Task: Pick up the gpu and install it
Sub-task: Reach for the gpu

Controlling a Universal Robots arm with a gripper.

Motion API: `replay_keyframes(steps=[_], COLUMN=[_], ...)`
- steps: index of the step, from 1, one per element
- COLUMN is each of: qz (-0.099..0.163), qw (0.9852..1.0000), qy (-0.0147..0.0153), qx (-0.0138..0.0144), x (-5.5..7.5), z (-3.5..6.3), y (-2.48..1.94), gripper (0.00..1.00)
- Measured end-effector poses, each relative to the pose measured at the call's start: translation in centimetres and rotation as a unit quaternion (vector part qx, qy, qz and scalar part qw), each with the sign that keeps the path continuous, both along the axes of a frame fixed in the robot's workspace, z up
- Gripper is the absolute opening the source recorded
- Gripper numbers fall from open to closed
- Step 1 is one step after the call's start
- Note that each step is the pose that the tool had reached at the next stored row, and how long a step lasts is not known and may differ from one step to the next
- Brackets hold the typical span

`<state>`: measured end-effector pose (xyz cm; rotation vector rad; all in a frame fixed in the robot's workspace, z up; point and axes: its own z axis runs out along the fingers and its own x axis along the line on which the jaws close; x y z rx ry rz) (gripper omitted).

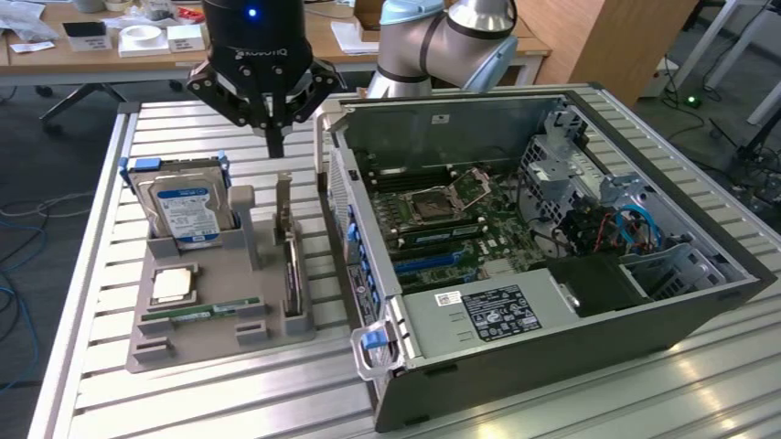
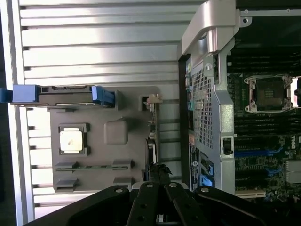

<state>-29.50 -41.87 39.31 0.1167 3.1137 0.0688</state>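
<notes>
gripper (image 1: 276, 146): fingers pinched together, nothing held; hangs above the tray (image 1: 219, 346), over the tray's case-side edge
gpu (image 1: 288, 251): stands on edge in the tray's slot on the side nearest the case (image 1: 586, 329), untouched (not lifted yet)
step: lining up for the pick, I'd say
alignment: in the wrist view the gripper (image 2: 157, 170) sits in line with the gpu's (image 2: 151, 141) top edge, so I'd hold that line
grip advice: spread the fingers before going down, then clamp the bare board edge, not the parts on it
lift advice: pull straight up out of the tray slot; any tilt could jam the card against the tray posts
risk: thin card, so an off-centre pinch may let it swing
count on tray: 1 gpu, 1 hard drive (image 1: 186, 208), 1 processor chip (image 1: 171, 285), 1 memory stick (image 1: 201, 311)
count beside tray: 1 case, side open
</notes>
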Motion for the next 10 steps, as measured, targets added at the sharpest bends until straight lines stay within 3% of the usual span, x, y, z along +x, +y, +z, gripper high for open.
replay_keyframes(steps=[10], qz=[0.000], qw=[1.0000], qy=[0.0000], qx=[0.0000], x=[-0.19], z=[0.00], y=[-0.01], gripper=[0.11])
